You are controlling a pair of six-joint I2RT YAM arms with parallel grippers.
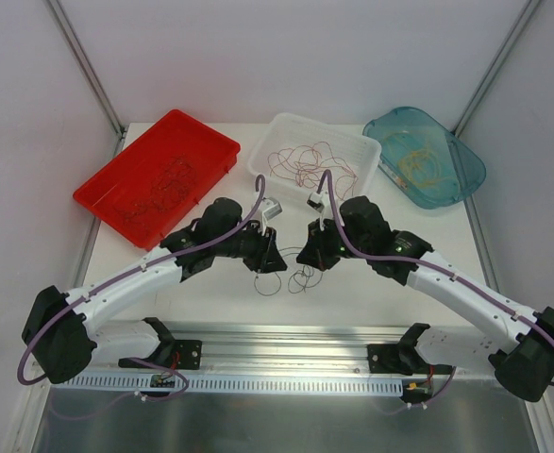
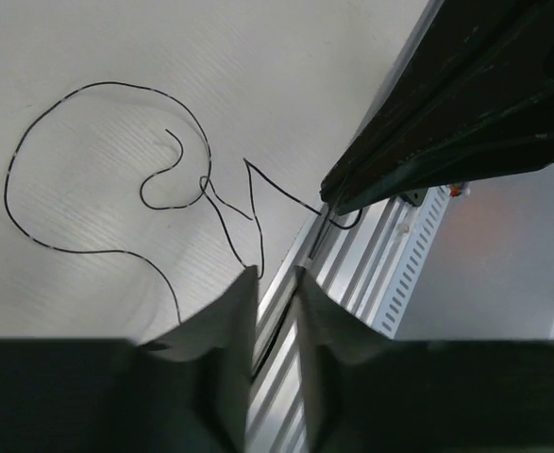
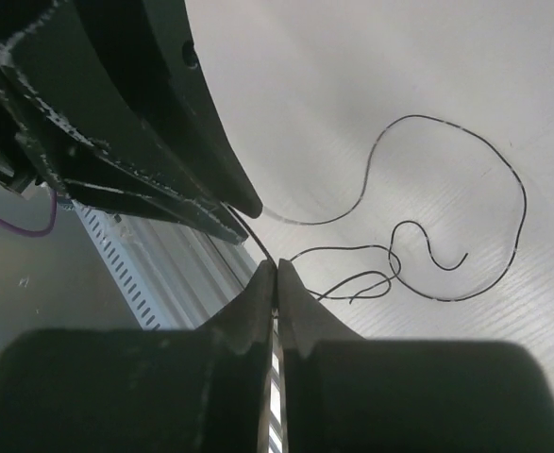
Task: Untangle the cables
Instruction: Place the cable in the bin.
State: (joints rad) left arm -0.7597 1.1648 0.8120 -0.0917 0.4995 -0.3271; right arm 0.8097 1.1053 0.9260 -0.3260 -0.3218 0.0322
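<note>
Standing along the far edge of the bench (image 1: 352, 283) are three containers in a row. At the left, the red tray (image 1: 184, 128) lies at an angle and holds a mass of dark wires (image 1: 159, 193), tangled on its floor. At the centre, the clear tray (image 1: 261, 157) holds red wires (image 1: 305, 162) in loose overlapping loops. At the right, the teal tray (image 1: 467, 168), translucent with rounded corners, holds yellow-orange wires (image 1: 416, 160) coiled together. Apart from all three containers, a dark cable (image 2: 97, 84) lies on the bare bench nearer the arm bases, between the two arms; it forms one wide open loop with smaller curls and crossings inside it, and one free end hooks round within the loop. Both arms reach inward to this cable and their heads stand close together above it. The left pincer (image 2: 275, 274) is released: its fingers (image 2: 225, 326) stand a little apart with a narrow gap between them, and a strand of the cable runs up to the fingertips without being pinched. The right pincer (image 3: 277, 264) is clenched, its fingers (image 3: 307, 313) pressed flat together, and the dark cable comes out at their very tips, so it is grasping that cable at the near side of the tangle.
</note>
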